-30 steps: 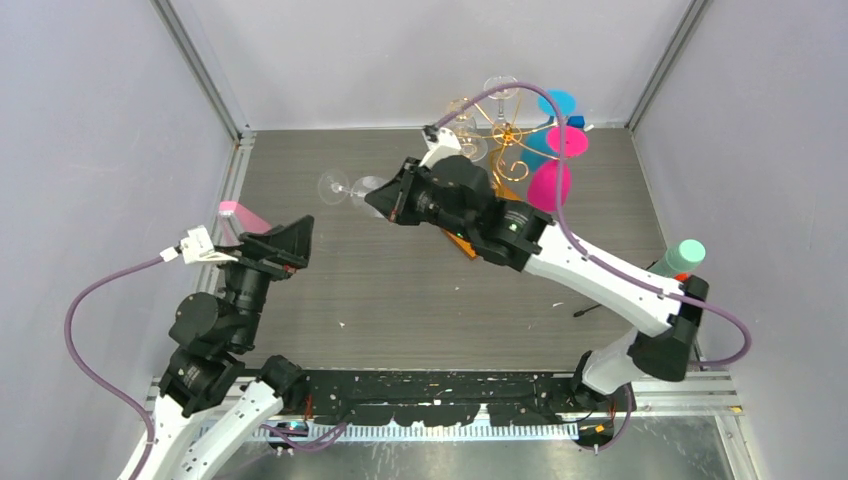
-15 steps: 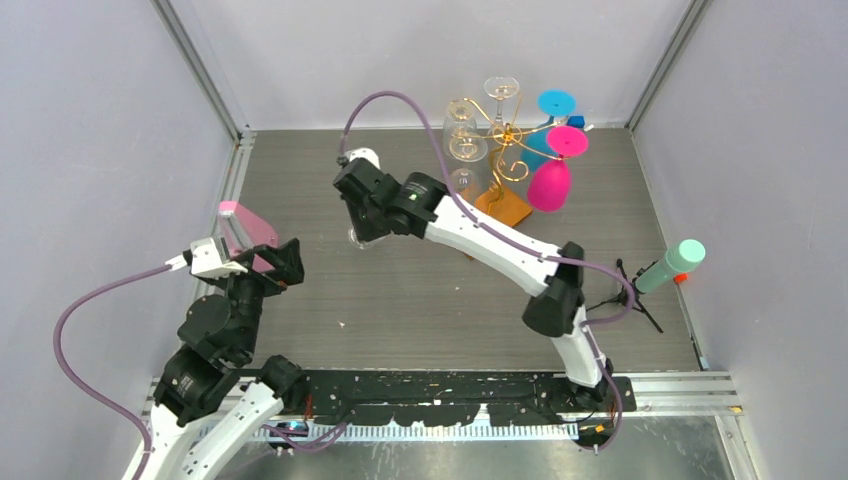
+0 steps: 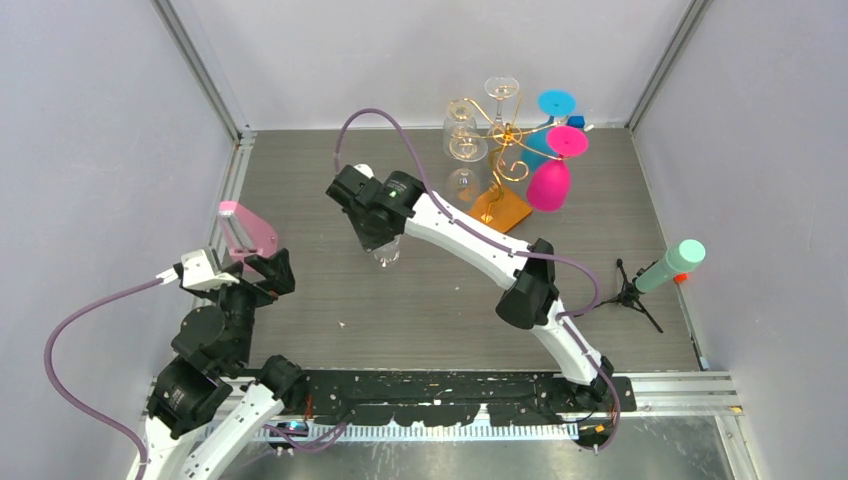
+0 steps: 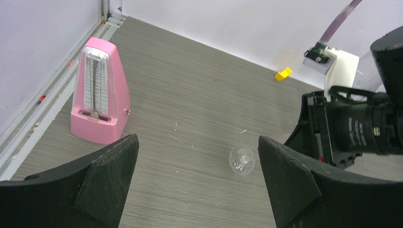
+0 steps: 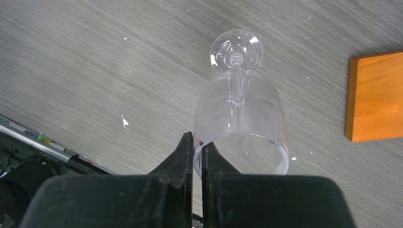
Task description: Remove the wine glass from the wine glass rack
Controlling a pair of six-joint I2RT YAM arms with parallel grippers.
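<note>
— Jaws first: your right gripper (image 5: pixel 195 142) is pressed almost together, pinching the rim of the wine glass (image 5: pixel 236 111). The thin wall of the bowl is caught between the two fingers.

— And my left one?

— Your left gripper (image 4: pixel 197 142) is spread wide with nothing between its fingers. It hovers over the left side of the table (image 4: pixel 190 95), near the pink metronome (image 4: pixel 100 95).

— Where is the glass, then?

— It is off the wine glass rack (image 3: pixel 508 140) and well apart from it, over the middle of the table, left of the rack. It hangs tilted from your right gripper with the bowl up, the stem slanting down and the round foot low over the tabletop. I can't tell you whether the foot touches the surface. In your left wrist view only the foot shows, just beside the right arm's black wrist.

— What about the rack itself?

— The rack stands at the back right on its orange base (image 3: pixel 503 208). Clear glasses (image 3: pixel 465 145) hang on its left side, and a pink glass (image 3: pixel 549 186) and a blue glass (image 3: pixel 553 103) hang on its right. Toward your right edge a small black tripod (image 3: pixel 630 296) carries a mint-green cylinder (image 3: pixel 678 264). A small yellow piece (image 4: pixel 283 73) lies by the back wall.
</note>
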